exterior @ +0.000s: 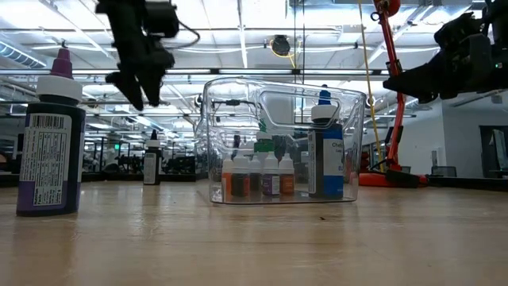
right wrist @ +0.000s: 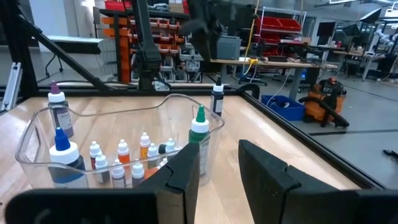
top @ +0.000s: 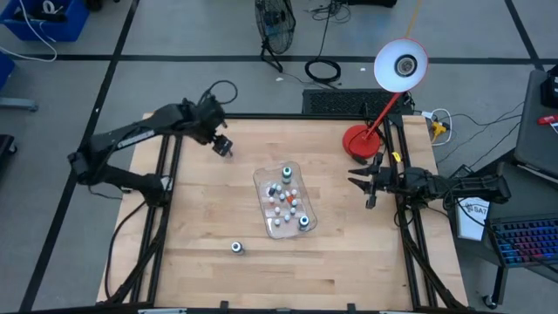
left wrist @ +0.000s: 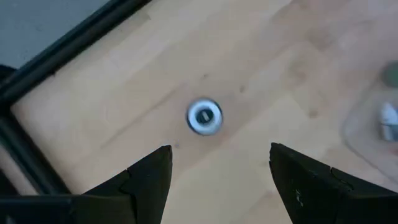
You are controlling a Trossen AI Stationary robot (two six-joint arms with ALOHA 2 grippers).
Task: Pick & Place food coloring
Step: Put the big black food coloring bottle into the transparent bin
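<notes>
Status: the clear tray (top: 264, 185) in the middle of the counter (top: 349, 262) already holds most of the food coloring (top: 283, 202), a cluster of small bottles standing upright inside it, with taller bottles at its ends. By this count the task is judged well advanced but not complete.

Remaining items: two bottles stand on the bare counter outside the tray. One bottle (left wrist: 204, 117) with a white cap stands directly below the left pincer (left wrist: 219, 168), seen cap-on between and just ahead of its fingertips. A second loose bottle (top: 236, 248) stands well apart from both pincers, on the near side of the tray as the high view shows it; the low view shows it as a dark bottle with a white-and-purple cap.

Left pincer: spread, empty, raised above the counter and not touching the bottle under it. The step in hand is judged to be the approach for a pick; the descent and closure are not yet done.

Right pincer (top: 366, 182): beside the tray at the counter's right edge, raised, fingers set close together with a narrow gap and nothing between them. The tray lies ahead of it. This arm appears to be waiting.
</notes>
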